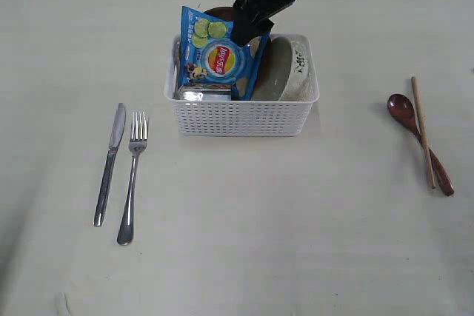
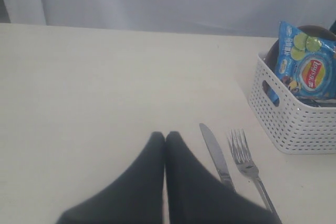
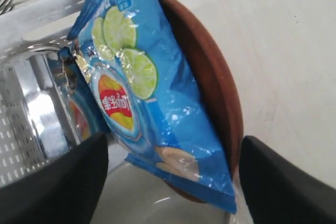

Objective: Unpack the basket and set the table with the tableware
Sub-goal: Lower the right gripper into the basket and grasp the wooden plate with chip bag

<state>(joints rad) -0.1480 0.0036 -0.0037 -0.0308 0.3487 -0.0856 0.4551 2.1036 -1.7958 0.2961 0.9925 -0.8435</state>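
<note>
Right gripper [image 3: 173, 148] wide open, over chip bag [image 3: 142, 93] and brown plate [image 3: 220, 93] in basket [image 1: 241, 116]. Left gripper [image 2: 165, 135] closed, empty, above table [image 2: 94, 87] near knife [image 2: 215, 153].

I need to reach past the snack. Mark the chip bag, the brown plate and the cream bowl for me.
chip bag [image 3: 152, 114], right wrist view, on its printed front face.
brown plate [image 3: 212, 77], right wrist view, on the bare part showing behind the bag.
cream bowl [image 1: 285, 72], exterior view, on its inner surface.
</note>
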